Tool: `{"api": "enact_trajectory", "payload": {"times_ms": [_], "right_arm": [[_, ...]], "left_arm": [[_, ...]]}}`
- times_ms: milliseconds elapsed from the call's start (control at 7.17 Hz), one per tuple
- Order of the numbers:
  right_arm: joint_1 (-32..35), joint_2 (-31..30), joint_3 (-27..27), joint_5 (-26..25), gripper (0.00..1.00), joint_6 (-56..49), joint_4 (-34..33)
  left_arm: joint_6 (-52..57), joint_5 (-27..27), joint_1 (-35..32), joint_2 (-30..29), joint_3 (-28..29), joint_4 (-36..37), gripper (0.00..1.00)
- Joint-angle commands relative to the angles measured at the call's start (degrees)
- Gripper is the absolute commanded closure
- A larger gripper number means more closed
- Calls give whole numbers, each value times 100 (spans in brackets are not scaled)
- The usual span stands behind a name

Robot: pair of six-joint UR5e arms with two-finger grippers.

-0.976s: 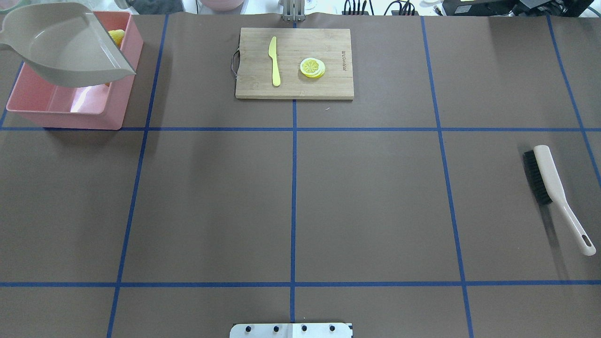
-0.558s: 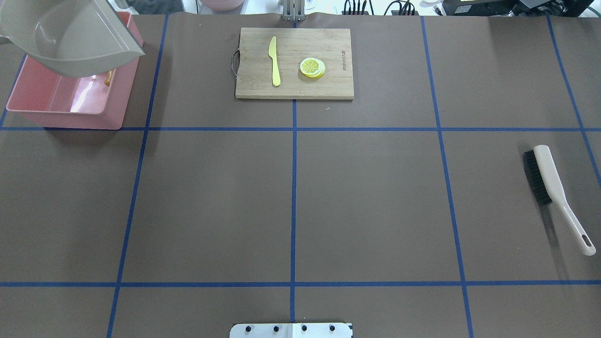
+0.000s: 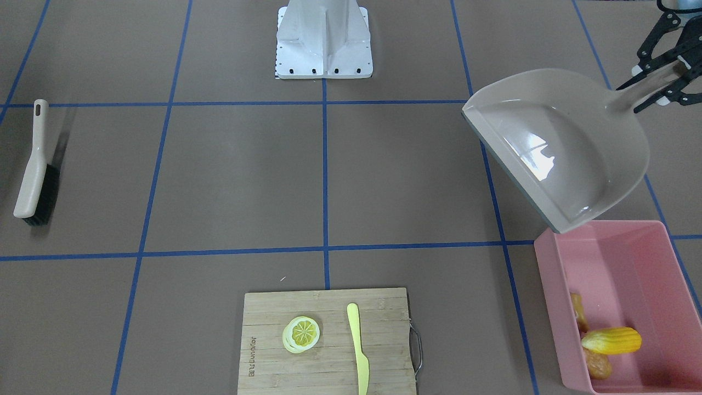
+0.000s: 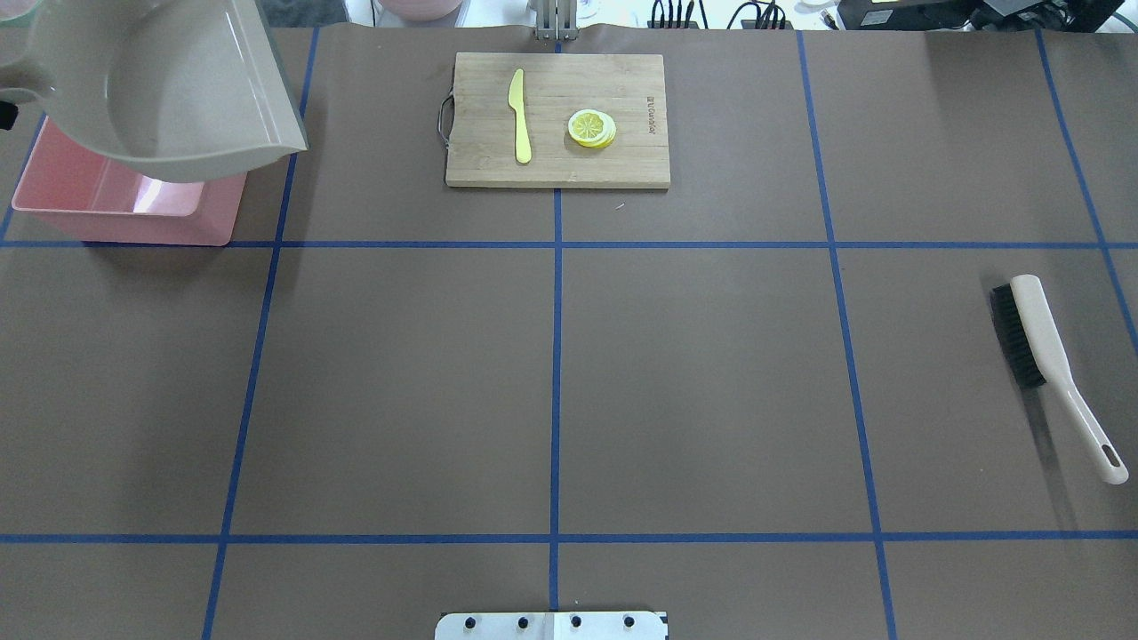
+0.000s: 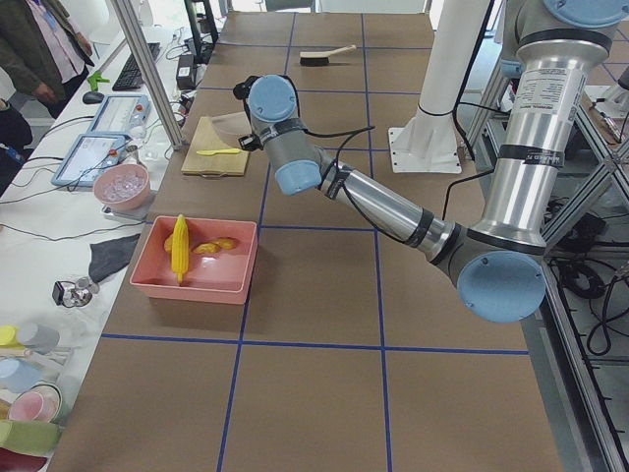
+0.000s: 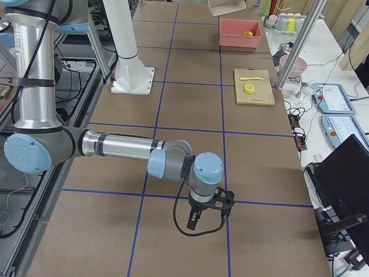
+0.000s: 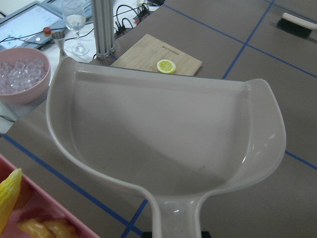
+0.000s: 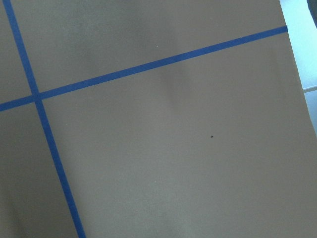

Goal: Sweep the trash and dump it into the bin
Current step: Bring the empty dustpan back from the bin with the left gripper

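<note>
My left gripper is shut on the handle of a beige-grey dustpan, which hangs empty and nearly level above the table beside the bin. The bin is a pink tub at the table's far left corner. The trash lies inside it: a yellow corn cob, a tan-orange ginger root and a brown-orange potato. From overhead the dustpan hides most of the bin and all the trash. My right gripper hangs low over bare table; it is open.
A wooden cutting board with a pale yellow knife and a lemon slice lies at the far middle. A brush lies at the right. The robot base stands at the near edge. A person stands beyond the table.
The dustpan has tipped back from its dumping tilt and moved right, toward the robot. It now covers the trash that showed in the bin before.
</note>
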Motion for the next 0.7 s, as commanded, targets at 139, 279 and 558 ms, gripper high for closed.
{"api": "enact_trajectory", "payload": {"times_ms": [139,279,558], "right_arm": [[1,10,87,242,0,31,7],[1,-8,96,251,0,32,7],[1,-52,280,277,0,32,-2]], "left_arm": [[380,-50,735,-58,154,-520,100],[696,-41,868,-66,320,-502,100],[1024,20,1097,-181,619,-511,100]]}}
